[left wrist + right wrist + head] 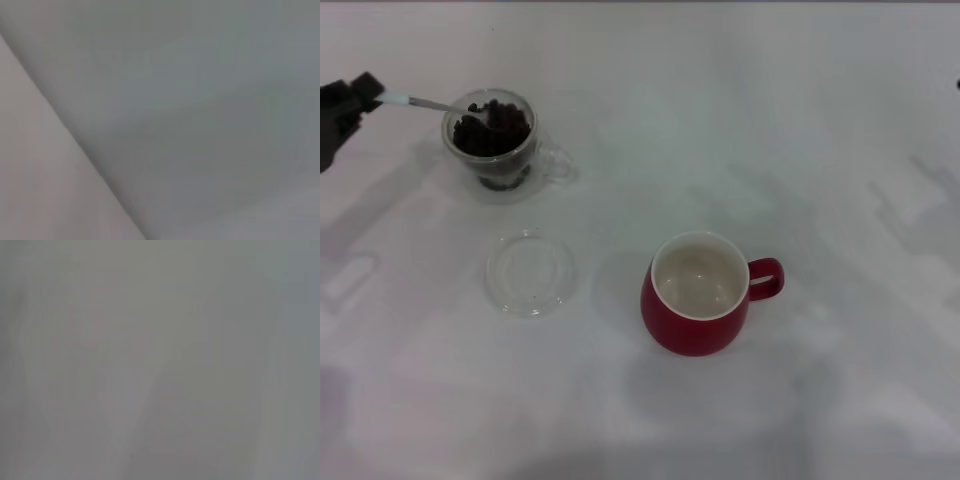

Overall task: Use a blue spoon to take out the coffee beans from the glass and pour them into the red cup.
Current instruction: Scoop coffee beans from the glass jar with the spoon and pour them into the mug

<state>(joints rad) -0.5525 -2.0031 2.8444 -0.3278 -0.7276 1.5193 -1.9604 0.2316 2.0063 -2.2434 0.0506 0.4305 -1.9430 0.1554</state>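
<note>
In the head view the clear glass (500,145) stands at the far left of the table, holding a heap of dark coffee beans (495,130). The blue spoon (430,104) reaches into it from the left, its metal bowl down among the beans. My left gripper (358,98) is at the left edge, shut on the spoon's pale handle. The red cup (698,295) sits near the table's middle, handle to the right, its white inside bare. The right gripper is out of view. Both wrist views show only blurred grey surface.
A flat round clear glass dish (530,272) lies on the white table (800,130) in front of the glass, between it and the red cup.
</note>
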